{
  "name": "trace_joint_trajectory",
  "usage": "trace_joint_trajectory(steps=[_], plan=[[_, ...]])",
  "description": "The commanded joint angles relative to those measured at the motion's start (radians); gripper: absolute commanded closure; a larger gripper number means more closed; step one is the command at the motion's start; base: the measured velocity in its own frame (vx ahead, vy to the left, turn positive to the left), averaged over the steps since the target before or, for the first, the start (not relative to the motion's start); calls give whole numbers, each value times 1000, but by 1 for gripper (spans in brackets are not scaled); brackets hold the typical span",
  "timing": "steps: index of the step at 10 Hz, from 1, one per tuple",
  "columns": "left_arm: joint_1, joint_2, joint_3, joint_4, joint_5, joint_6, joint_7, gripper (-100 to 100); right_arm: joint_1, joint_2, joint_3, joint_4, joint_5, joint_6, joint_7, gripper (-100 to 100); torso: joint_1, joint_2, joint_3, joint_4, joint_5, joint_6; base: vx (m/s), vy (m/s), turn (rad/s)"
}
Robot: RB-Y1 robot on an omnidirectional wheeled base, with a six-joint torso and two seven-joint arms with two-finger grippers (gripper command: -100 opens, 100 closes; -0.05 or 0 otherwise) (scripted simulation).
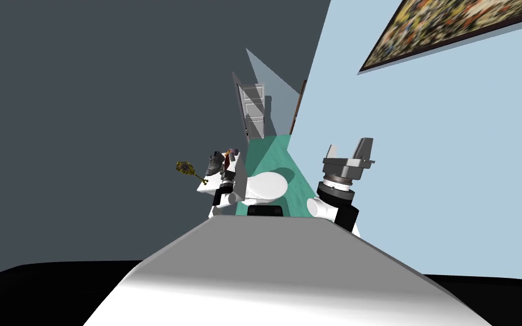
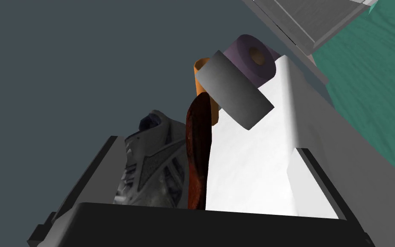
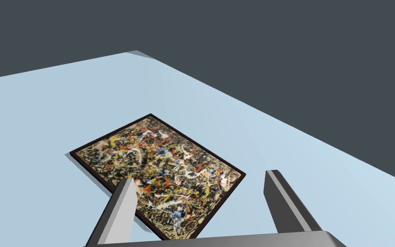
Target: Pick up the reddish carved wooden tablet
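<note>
Between the left gripper's (image 2: 207, 145) spread fingers (image 2: 93, 173) stands the reddish tablet (image 2: 198, 141).

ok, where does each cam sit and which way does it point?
Head: on the head, steeply down and forward; sees the white surface and my raised right gripper.
Left wrist: on the left hand, looking along the open left gripper at the reddish tablet, on edge beside the grey shoe.
Right wrist: on the right hand, open fingers facing a wall.
Shared: head and left wrist both show tablet and shoe.

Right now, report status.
Left gripper open, straddling reddish tablet, no grip. Right gripper open, raised. Grey shoe close beside tablet, also between fingers.
</note>
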State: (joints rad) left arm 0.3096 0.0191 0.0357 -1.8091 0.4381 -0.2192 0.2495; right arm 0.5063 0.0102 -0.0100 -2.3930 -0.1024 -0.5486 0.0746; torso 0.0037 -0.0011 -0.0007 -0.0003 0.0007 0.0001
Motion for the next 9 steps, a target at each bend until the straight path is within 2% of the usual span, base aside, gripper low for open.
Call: trace_joint_trajectory(steps=[1, 2, 3, 4, 5, 6, 7, 9], plan=[[-3, -42, 11, 13, 12, 11, 5, -100, 0, 0, 0, 0, 0, 0, 0, 0, 0, 0, 0, 0, 0, 0, 8, 63, 56], [-1, -58, 16, 18, 14, 13, 6, -100, 0, 0, 0, 0, 0, 0, 0, 0, 0, 0, 0, 0, 0, 0, 11, 67, 34], [-4, -47, 14, 13, 12, 14, 4, -100, 0, 0, 0, 0, 0, 0, 0, 0, 1, 0, 0, 0, 0, 0, 6, 29, 1], [-3, -49, 14, 14, 12, 15, 4, 0, 0, 0, 0, 0, 0, 0, 0, 0, -1, 1, 0, 0, 0, 0, 0, 0, 0], [3, -49, 21, -17, 16, 41, 1, -100, 0, 0, 0, 0, 0, 0, 0, 0, -2, 0, 0, 0, 0, 0, 72, -9, 10], [1, -47, 18, -4, 15, 27, 4, -100, 0, 0, 0, 0, 0, 0, 0, 0, -2, -3, -2, -1, -1, 0, 25, -11, 24], [1, -47, 19, -7, 16, 31, 4, 100, 0, 0, 0, 0, 0, 0, 0, 0, -3, -2, -1, -1, -1, 0, 0, 0, 0], [1, -48, 18, -6, 16, 32, 4, 100, 0, 0, 0, 0, 0, 0, 0, 0, -2, 0, 0, 1, -1, -1, 0, 0, 0]])
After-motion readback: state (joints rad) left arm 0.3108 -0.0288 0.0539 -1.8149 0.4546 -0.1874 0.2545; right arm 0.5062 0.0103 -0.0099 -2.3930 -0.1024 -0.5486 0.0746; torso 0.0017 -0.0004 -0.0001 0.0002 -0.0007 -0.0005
